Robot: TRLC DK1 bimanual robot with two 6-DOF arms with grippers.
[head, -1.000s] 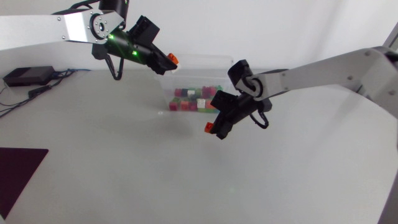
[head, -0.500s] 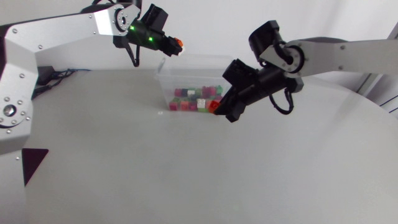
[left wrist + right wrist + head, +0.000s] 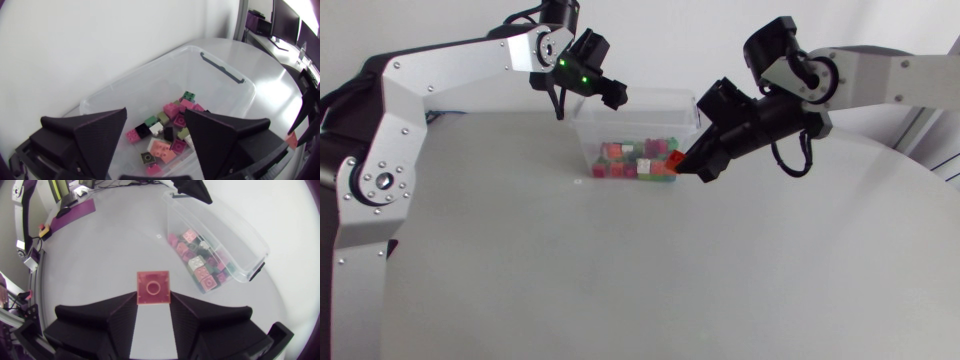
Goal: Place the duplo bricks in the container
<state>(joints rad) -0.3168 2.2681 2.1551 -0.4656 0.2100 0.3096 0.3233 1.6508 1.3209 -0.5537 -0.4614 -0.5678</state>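
**Red brick held at the container wall**

The clear container (image 3: pixel 640 118) sits upper centre, with duplo bricks (image 3: pixel 632 162) heaped inside. My left gripper (image 3: pixel 614 96) hangs wide and empty above its upper-left rim. My right gripper (image 3: pixel 686 167) pinches a red brick (image 3: pixel 153 286) by its flat sides, near the container's lower-right wall. I judge the brick light, rigid and slick.

Left end effector (image 3: pixel 156 114) hangs with fingers spread; right end effector (image 3: pixel 153 299) pinches a red brick (image 3: pixel 153 285).

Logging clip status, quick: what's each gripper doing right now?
Left gripper: open, empty, above the container.
Right gripper: shut on a red brick.
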